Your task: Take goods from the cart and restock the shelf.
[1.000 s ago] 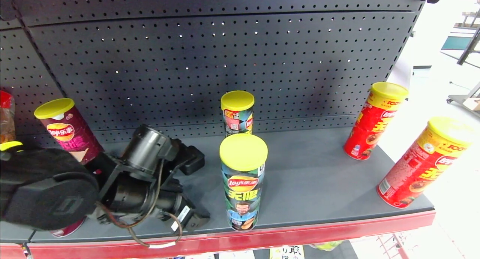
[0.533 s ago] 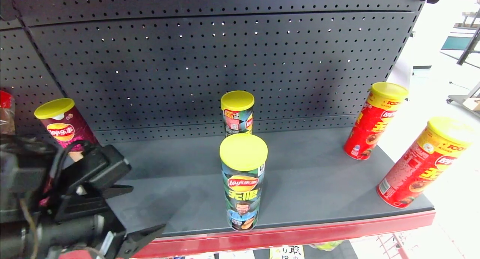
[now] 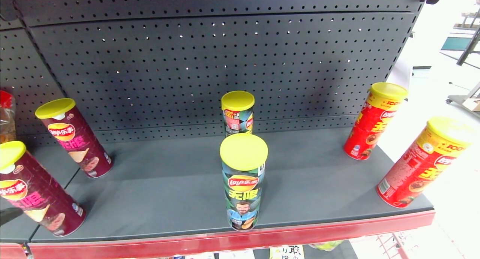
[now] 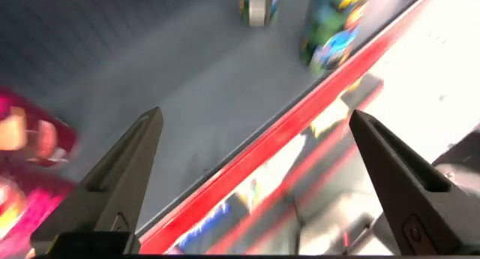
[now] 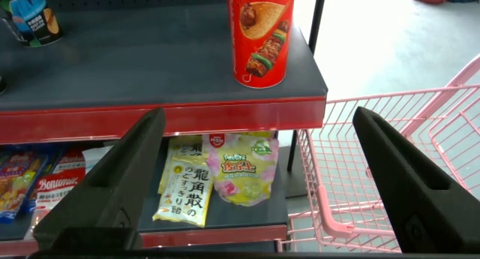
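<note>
The dark shelf (image 3: 180,184) holds chip cans with yellow lids. Two maroon cans (image 3: 73,137) (image 3: 32,189) stand at the left, two green cans (image 3: 243,180) (image 3: 237,113) in the middle, two red cans (image 3: 375,120) (image 3: 423,161) at the right. My left gripper (image 4: 255,115) is open and holds nothing, hanging over the shelf's red front edge (image 4: 285,131), with a maroon can (image 4: 30,139) off to one side. Open and holding nothing, my right gripper (image 5: 256,116) is in front of the shelf below the front red can (image 5: 260,34), near the pink cart (image 5: 390,161).
A perforated back panel (image 3: 225,64) closes the shelf behind the cans. Free shelf floor lies between the maroon and green cans and between the green and red ones. Snack bags (image 5: 217,176) fill the lower shelf.
My left arm has pulled back off the shelf, up and to the left, out of the head view. The front maroon can it covered now stands in plain sight.
</note>
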You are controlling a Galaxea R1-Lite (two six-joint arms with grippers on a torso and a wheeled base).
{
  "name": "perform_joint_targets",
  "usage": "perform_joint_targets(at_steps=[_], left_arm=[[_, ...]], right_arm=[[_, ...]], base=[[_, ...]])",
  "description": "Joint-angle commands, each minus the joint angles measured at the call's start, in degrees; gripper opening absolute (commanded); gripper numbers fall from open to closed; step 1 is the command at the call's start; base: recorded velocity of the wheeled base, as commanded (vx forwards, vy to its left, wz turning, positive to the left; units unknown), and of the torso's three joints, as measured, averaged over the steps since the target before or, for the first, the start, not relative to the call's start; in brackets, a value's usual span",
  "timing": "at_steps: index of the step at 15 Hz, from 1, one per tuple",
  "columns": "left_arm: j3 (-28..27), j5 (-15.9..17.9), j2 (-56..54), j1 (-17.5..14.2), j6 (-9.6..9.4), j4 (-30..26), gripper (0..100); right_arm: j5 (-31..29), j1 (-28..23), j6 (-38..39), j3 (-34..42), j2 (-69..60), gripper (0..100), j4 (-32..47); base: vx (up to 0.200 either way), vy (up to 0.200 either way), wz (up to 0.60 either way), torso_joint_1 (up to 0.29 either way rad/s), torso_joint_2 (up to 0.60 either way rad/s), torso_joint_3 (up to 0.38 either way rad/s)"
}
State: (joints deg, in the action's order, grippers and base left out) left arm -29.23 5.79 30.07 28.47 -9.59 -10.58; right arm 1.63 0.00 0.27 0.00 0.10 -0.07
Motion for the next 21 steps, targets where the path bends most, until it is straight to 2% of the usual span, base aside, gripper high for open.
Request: perform_joint_targets(at_steps=[1, 4, 5, 6, 7, 8, 9, 10, 11, 12, 13, 16, 17, 18, 20, 21], left_arm=[[0.8, 1.0, -13.8, -2.9, 0.28, -1.3, 100], [3.8, -9.5, -22.3, -4.1, 0.28, -1.7, 100], [4.4, -14.1, -23.9, -4.3, 0.1, -3.0, 100], [4.4, -15.8, -23.9, -4.3, -0.07, -3.3, 100], [4.4, -22.2, -23.6, -5.3, -1.3, -3.5, 100], [4.4, -24.9, -23.6, -6.1, -2.27, -3.5, 100], [5.9, -30.7, -24.4, -6.6, -3.24, -3.9, 100], [5.9, -30.7, -24.4, -6.6, -3.24, -3.9, 100], [7.4, -37.4, -28.1, -8.9, -6.05, -4.4, 100], [8.1, -39.3, -29.3, -9.7, -6.05, -4.4, 100], [8.2, -40.9, -30.1, -10.3, -5.61, -4.4, 100], [8.5, -42.5, -30.1, -10.4, 0.28, -4.4, 100], [8.8, -45.3, -30.1, -10.4, 4.76, -4.8, 100], [8.8, -46.0, -29.9, -10.4, 6.69, -5.9, 100], [8.7, -46.1, -29.5, -10.6, 7.22, -8.1, 100], [9.1, -46.4, -29.3, -10.8, 8.36, -9.8, 100]], right_arm=[[0.0, 0.0, 0.0, 0.0, 0.0, 100, 0.0], [0.0, 0.0, 0.0, 0.0, 0.0, 100, 0.0], [0.0, 0.0, 0.0, 0.0, 0.0, 100, 0.0], [0.0, 0.0, 0.0, 0.0, 0.0, 100, 0.0], [-0.1, 0.0, 0.0, 0.0, 0.0, 100, 0.0], [0.0, 0.0, 0.0, 0.0, 0.0, 100, 0.0], [0.0, 0.0, 0.0, 0.0, 0.0, 100, 0.0], [0.0, 0.0, 0.0, 0.0, 0.0, 100, 0.0], [0.0, 0.0, 0.0, 0.0, 0.0, 100, 0.0], [0.0, 0.0, 0.0, 0.0, 0.0, 100, 0.0], [0.0, 0.0, 0.0, 0.0, 0.0, 100, 0.0], [0.0, 0.0, 0.0, 0.0, 0.0, 100, 0.0], [0.0, 0.0, 0.0, 0.0, 0.0, 100, 0.0], [0.0, 0.0, 0.0, 0.0, 0.0, 100, 0.0], [0.0, 0.0, 0.0, 0.0, 0.0, 100, 0.0], [0.0, 0.0, 0.0, 0.0, 0.0, 100, 0.0]], base=[[0.0, 0.0, 0.0, 0.0, 0.0, 0.0], [0.0, 0.0, 0.0, 0.0, 0.0, 0.0], [0.0, 0.0, 0.0, 0.0, 0.0, 0.0], [0.0, 0.0, 0.0, 0.0, 0.0, 0.0], [0.0, 0.0, 0.0, 0.0, 0.0, 0.0], [0.0, 0.0, 0.0, 0.0, 0.0, 0.0], [0.0, 0.0, 0.0, 0.0, 0.0, 0.0], [0.0, 0.0, 0.0, 0.0, 0.0, 0.0], [0.0, 0.0, 0.0, 0.0, 0.0, 0.0], [0.0, 0.0, 0.0, 0.0, 0.0, 0.0], [0.0, 0.0, 0.0, 0.0, 0.0, 0.0], [0.0, 0.0, 0.0, 0.0, 0.0, 0.0], [0.0, 0.0, 0.0, 0.0, 0.0, 0.0], [0.0, 0.0, 0.0, 0.0, 0.0, 0.0], [0.0, 0.0, 0.0, 0.0, 0.0, 0.0], [0.0, 0.0, 0.0, 0.0, 0.0, 0.0]])
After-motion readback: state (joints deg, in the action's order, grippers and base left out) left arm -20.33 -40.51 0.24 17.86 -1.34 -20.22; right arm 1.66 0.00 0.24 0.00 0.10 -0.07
